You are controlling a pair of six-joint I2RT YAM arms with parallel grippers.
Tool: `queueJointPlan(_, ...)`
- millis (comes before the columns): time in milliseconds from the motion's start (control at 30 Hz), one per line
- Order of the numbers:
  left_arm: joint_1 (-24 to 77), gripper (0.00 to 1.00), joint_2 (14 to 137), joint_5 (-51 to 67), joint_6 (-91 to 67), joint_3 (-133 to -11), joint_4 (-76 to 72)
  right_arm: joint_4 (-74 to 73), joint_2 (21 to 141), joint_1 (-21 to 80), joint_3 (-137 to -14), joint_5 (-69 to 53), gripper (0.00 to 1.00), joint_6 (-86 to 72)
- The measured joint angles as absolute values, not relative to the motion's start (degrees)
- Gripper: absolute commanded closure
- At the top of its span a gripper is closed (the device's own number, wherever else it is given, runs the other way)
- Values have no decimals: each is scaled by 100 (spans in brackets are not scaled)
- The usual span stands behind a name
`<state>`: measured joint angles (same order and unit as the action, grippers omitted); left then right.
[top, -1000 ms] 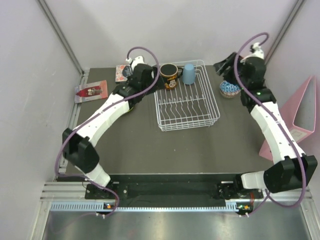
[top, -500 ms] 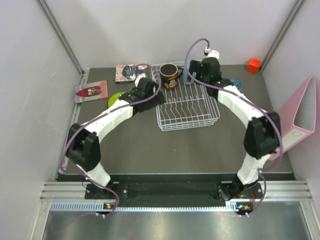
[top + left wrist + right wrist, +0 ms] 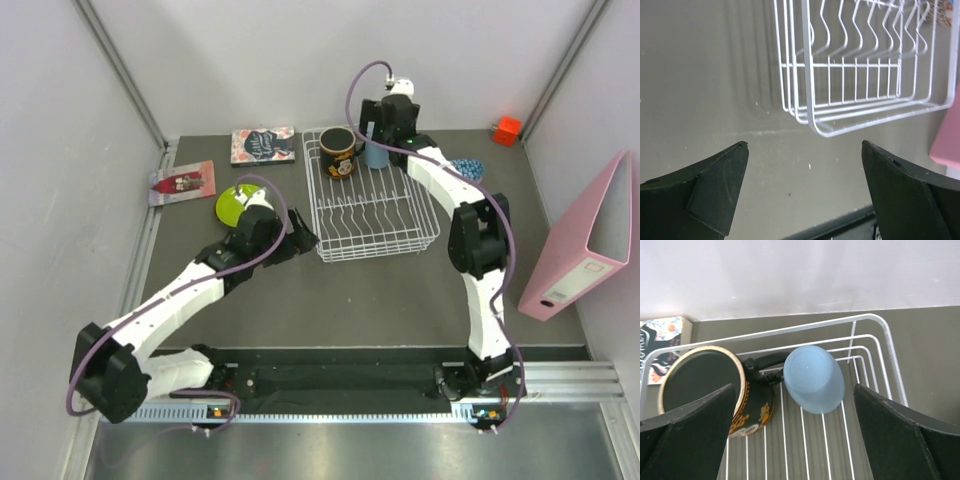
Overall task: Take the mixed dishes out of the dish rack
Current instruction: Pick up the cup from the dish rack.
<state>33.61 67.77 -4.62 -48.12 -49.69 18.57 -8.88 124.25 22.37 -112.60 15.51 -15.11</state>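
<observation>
The mixed dishes closest to a pincer were the pale blue cup (image 3: 812,379) and the black mug (image 3: 710,390). The right gripper (image 3: 794,390) hung above them at the far end of the dish rack (image 3: 790,330), its jaws spread wide and holding nothing. In the wrist view the cup lay between the two fingers but touched neither. The cup showed a closed flat end upward and stood just beside the mug, whose handle pointed toward it. Both stood inside the rack, near its far rim.

The left gripper (image 3: 305,238) was over the table (image 3: 300,300), just off the rack's near left corner, jaws equally wide and gripping nothing. Behind that arm the lime-green plate (image 3: 232,203) lay on the table, left of the rack. The blue-dotted bowl (image 3: 468,168) stood on the table right of the rack, partly hidden by the right arm. Farther out were two printed cards (image 3: 263,144) at the far left, an orange-red block (image 3: 508,130) in the far right corner, and a pink binder (image 3: 580,240) along the right wall.
</observation>
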Motion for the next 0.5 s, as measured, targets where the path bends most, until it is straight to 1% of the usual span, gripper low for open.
queueJointPlan(133, 3393, 1, 6403, -344, -4812, -4694, 1802, -934, 12921, 2233, -11583, 1546, 0, -1509)
queueJointPlan(333, 3402, 1, 6401, -231, -4821, -4477, 1778, -989, 13327, 2196, -11660, 1551, 0, -1562)
queueJointPlan(500, 3428, 1, 6416, -172, -4873, -4296, 1780, -1074, 13684, 2185, -12186, 1559, 1, -1597)
